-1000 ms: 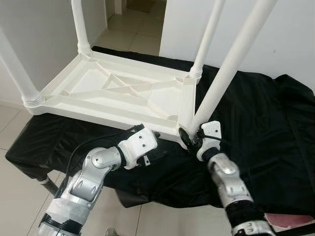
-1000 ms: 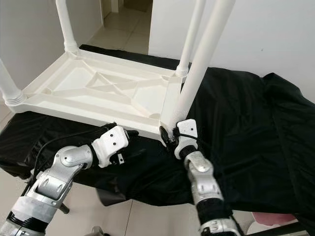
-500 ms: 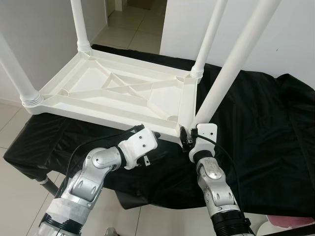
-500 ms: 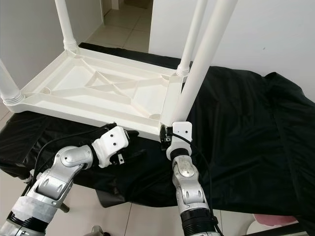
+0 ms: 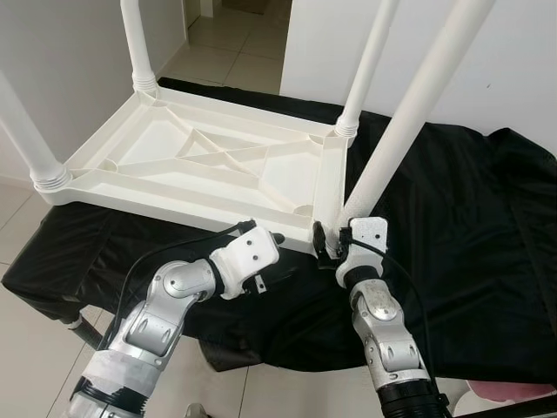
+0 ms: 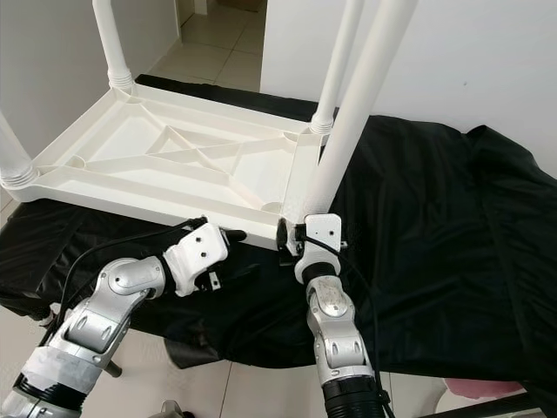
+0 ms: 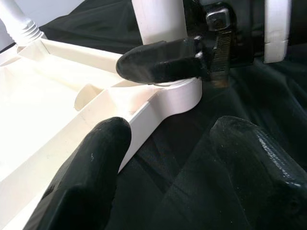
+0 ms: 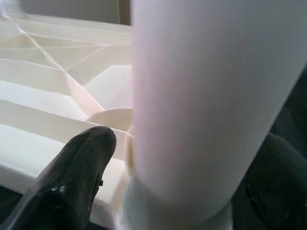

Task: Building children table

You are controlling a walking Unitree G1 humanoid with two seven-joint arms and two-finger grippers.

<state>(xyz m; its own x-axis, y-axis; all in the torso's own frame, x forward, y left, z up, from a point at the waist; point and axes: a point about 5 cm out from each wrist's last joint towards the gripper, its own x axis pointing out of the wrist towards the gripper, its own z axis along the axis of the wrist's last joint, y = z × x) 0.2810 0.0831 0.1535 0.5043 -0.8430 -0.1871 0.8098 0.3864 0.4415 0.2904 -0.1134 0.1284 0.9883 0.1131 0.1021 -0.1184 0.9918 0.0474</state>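
A white plastic children's table (image 5: 218, 165) lies upside down on a black cloth (image 5: 470, 226). Three of its legs stand in its corners. The fourth, near-right leg (image 5: 409, 113) leans slightly at its corner socket. My right gripper (image 5: 335, 239) is open around the base of that leg (image 8: 201, 96), one finger (image 8: 76, 167) on either side. My left gripper (image 5: 280, 257) is open at the table's front rim (image 7: 158, 105), close to the same corner. One of its fingers (image 7: 91, 163) rests over the rim and the other is over the cloth.
The cloth-covered surface ends just before my arms, with tiled floor (image 5: 35, 218) below and to the left. A white wall (image 5: 513, 70) stands behind on the right, a doorway (image 5: 235, 35) at the back. A pink thing (image 5: 513, 392) lies low on the right.
My right forearm has swung leftward under the leg's base, while the gripper stays at the leg. The left arm has barely moved. The camera shifted slightly.
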